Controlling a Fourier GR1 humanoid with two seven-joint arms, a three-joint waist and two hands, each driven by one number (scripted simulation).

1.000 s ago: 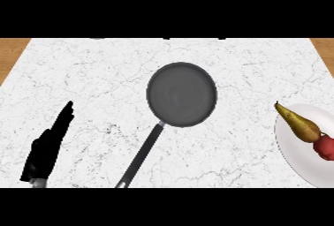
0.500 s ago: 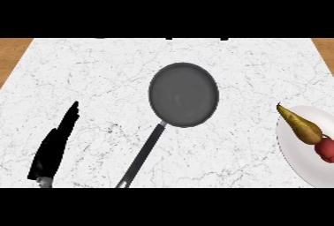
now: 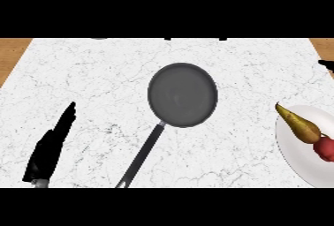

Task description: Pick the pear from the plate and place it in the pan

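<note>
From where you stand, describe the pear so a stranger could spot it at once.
Look to the white plate at the counter's right edge. The pear lies on its upper left part, tapered and yellow-brown, stem end pointing up-left. The round red fruit touching it is smaller.

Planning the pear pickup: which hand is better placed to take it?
Probably the right: the pear lies on the plate at the right edge. The left hand rests open far left.

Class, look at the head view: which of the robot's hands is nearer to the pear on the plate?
Right. A dark bit at the right edge, probably the right hand, shows just above the pear. The left hand rests far across the counter, beyond the pan.
</note>
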